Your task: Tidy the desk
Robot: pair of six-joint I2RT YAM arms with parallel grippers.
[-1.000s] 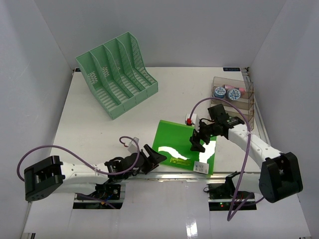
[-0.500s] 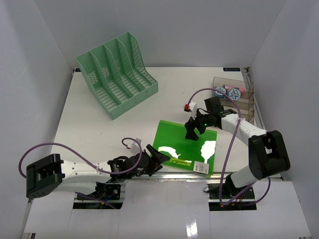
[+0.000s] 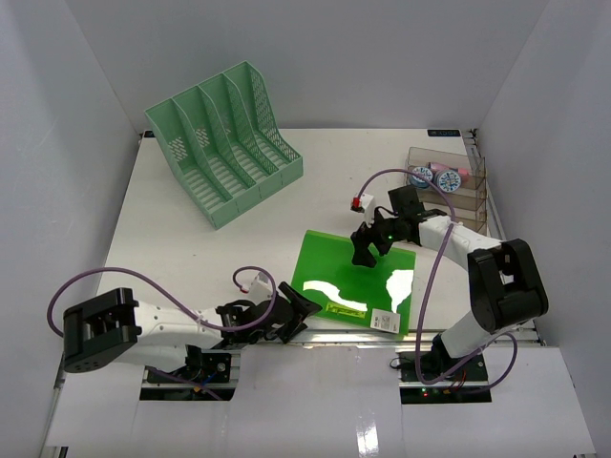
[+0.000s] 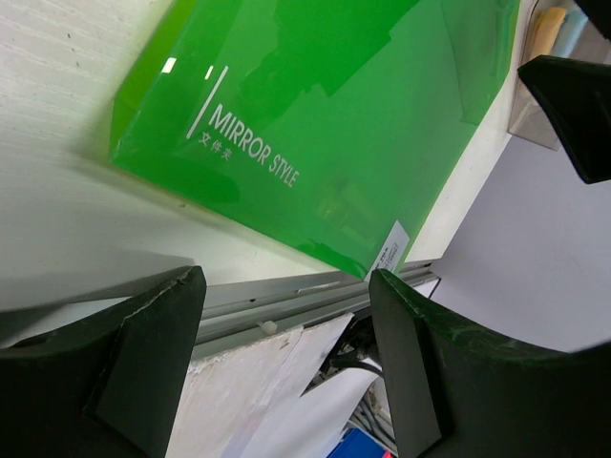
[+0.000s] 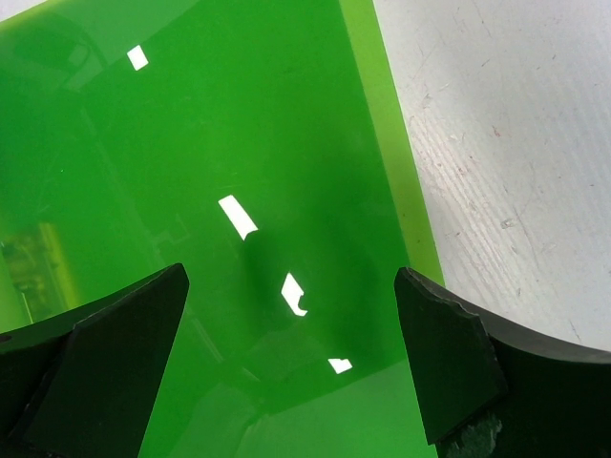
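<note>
A glossy green folder (image 3: 355, 281) printed "MIRROR STYLE" lies flat on the white desk (image 3: 191, 248) near its front rail. It fills the right wrist view (image 5: 210, 191) and shows in the left wrist view (image 4: 325, 114). My left gripper (image 3: 298, 311) is open and empty, low at the desk's front rail (image 4: 286, 296), just left of the folder's near left corner. My right gripper (image 3: 364, 244) is open and empty, hovering over the folder's far edge.
A mint-green four-slot file rack (image 3: 224, 143) stands at the back left. A clear tiered organizer (image 3: 449, 186) holding tape rolls (image 3: 434, 177) stands at the back right. Grey walls close in three sides.
My right gripper has drawn back from the folder's middle to its far edge. My left gripper has turned and dropped slightly, staying near the folder's corner.
</note>
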